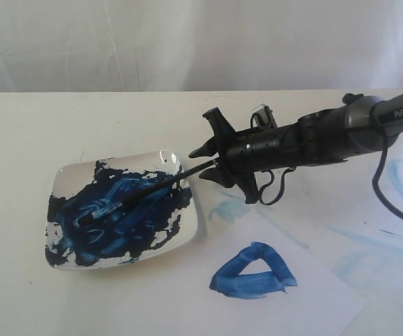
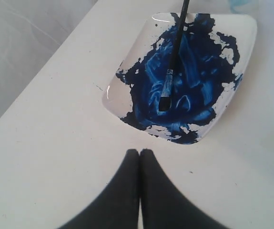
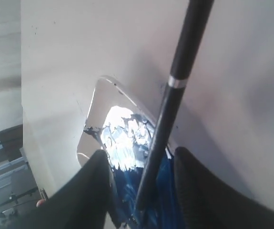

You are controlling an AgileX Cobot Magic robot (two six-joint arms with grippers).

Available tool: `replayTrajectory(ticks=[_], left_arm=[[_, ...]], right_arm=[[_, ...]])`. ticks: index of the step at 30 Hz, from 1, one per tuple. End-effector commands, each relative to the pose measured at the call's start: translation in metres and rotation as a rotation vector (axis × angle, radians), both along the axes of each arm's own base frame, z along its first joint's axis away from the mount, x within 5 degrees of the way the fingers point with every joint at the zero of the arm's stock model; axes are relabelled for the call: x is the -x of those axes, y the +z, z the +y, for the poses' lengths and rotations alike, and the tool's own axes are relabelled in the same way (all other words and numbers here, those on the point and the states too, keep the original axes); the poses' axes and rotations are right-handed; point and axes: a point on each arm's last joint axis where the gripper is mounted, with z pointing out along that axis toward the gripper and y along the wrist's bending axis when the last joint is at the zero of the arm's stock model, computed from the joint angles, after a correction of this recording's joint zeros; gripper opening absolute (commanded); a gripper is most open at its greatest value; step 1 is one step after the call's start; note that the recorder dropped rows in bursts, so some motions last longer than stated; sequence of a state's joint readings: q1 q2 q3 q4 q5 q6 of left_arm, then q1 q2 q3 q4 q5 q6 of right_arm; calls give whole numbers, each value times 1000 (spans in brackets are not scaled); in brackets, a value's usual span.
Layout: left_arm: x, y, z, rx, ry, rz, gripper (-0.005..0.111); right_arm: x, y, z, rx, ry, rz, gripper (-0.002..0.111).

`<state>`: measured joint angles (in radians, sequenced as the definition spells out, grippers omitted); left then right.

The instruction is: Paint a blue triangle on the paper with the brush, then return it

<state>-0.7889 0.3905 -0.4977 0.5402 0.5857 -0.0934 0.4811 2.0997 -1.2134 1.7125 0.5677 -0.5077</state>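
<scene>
Brush (image 1: 145, 190) lies in dish (image 1: 66, 173), apparently free between parted jaws of right tool (image 1: 212, 155).

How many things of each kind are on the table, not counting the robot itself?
dish: 1
brush: 1
paper sheet under the triangle: 1
painted blue triangle: 1
Total: 4

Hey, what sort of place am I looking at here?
Probably a robot lab bench set up for painting: a plain table before a white curtain, a robot arm by a dish of blue paint with a brush in it, and a blue triangle on paper.
</scene>
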Motion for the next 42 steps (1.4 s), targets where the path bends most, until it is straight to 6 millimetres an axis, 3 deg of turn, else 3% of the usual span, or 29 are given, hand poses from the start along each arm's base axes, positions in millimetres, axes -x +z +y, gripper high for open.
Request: replayTrajectory(ticks=[1,5,8,11,19,25,30,35,42], left_arm=[[0,2,0,21,-6,-14,0],[0,2,-1,22,-7,-15,0],[0,2,-1,27,-10,-18,0],[1,1,-1,46,-3,1,0],[8,-3,-9,197,-16,147,0],[15,-4,-18,329,-48,264,0],[18,-2,-23,406,-67,301,0],[16,2,-24,436,-77,262,0],[15,-3,-23,402,-69,254,0]], right_arm=[[1,18,-1,-100,83,-19,41],[3,40,-10,-169,170,-86,30],[9,60,-12,-165,224,-143,14],[19,86,-15,-113,323,-310,0],[58,144,-42,142,431,-665,0],[92,169,-64,274,480,-833,0],[122,192,-86,358,409,-998,0],[151,200,-109,461,319,-1118,0],[183,188,-124,504,349,-1178,0]])
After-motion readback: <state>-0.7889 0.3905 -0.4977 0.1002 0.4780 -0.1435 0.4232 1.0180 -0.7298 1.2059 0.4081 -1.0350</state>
